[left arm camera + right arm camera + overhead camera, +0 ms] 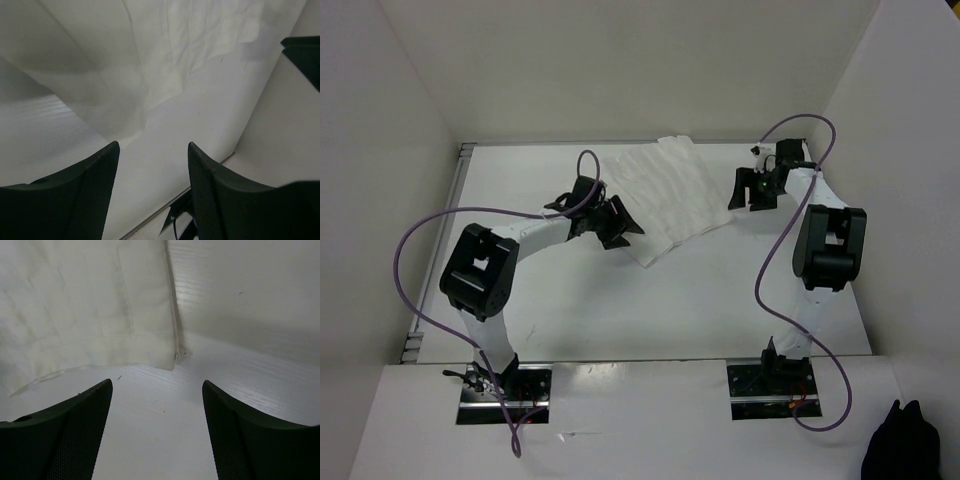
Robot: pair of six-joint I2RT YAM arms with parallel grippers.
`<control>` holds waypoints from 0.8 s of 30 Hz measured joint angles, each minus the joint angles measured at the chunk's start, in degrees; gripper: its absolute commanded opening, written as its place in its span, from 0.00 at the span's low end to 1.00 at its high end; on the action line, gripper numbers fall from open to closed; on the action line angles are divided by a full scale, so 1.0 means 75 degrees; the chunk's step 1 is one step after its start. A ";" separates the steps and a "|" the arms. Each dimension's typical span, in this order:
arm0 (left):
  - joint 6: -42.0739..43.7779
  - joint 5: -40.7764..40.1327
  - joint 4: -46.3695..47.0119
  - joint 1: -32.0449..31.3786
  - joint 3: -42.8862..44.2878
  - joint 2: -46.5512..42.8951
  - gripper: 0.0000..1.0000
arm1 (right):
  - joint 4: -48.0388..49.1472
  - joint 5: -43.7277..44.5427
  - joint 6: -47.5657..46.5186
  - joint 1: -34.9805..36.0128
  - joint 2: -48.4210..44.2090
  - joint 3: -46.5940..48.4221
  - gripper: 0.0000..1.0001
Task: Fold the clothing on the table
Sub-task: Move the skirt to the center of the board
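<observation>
The clothing lies spread flat on the bench, in the far middle part of it, turned at an angle. One corner points to the far side and another to the near side. Its fabric is white and thin, with fine wrinkles running across it. The far corner is bunched up a little.

In the right wrist view the clothing fills the upper left. A stitched hem runs along its near edge and a seam down its right side, and the two meet at a corner just ahead of the fingers. The ribbed bench surface shows beside it and below it.

The left hand sits at the near left edge of the clothing. Its fingers are spread with nothing between them, and wrinkled fabric lies ahead of them. The fingertips do not touch the fabric.

The right hand is just beside the right edge of the clothing, with a strip of bare bench between them. Its fingers are also spread and hold nothing. Only bare bench shows between them.

A purple cable loops from each arm down to its base at the near edge of the bench. White walls close the bench in on the left, the far side and the right. A black bundle of cloth sits off the bench at the near right corner of the scene, well apart from the clothing.
</observation>
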 measured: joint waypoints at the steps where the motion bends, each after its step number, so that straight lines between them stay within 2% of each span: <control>1: -0.0082 0.0038 0.0032 -0.0073 -0.0093 0.0012 0.65 | 0.0000 -0.0026 0.0038 0.0000 0.0047 0.0067 0.80; 6: -0.0367 0.0085 -0.0323 -0.0425 -0.0198 0.0306 0.66 | 0.0114 -0.0055 0.0128 0.0000 0.0256 0.0361 0.90; 13: -0.0443 -0.0017 -0.0688 -0.0455 -0.0361 0.0399 0.72 | 0.0157 -0.0050 0.0157 0.0015 0.0431 0.0423 0.93; 17: -0.0449 -0.0064 -0.0682 -0.0446 -0.0379 0.0589 0.72 | 0.0160 -0.0020 0.0160 0.0047 0.0455 0.0423 0.93; 20: -0.0612 0.0079 -0.0565 -0.0434 -0.0321 0.0737 0.68 | 0.0160 0.0041 0.0169 0.0055 0.0458 0.0423 0.96; 24: -0.0632 0.0111 -0.0399 -0.0434 -0.0149 0.0976 0.51 | 0.0163 0.0207 0.0181 0.0058 0.0458 0.0417 0.97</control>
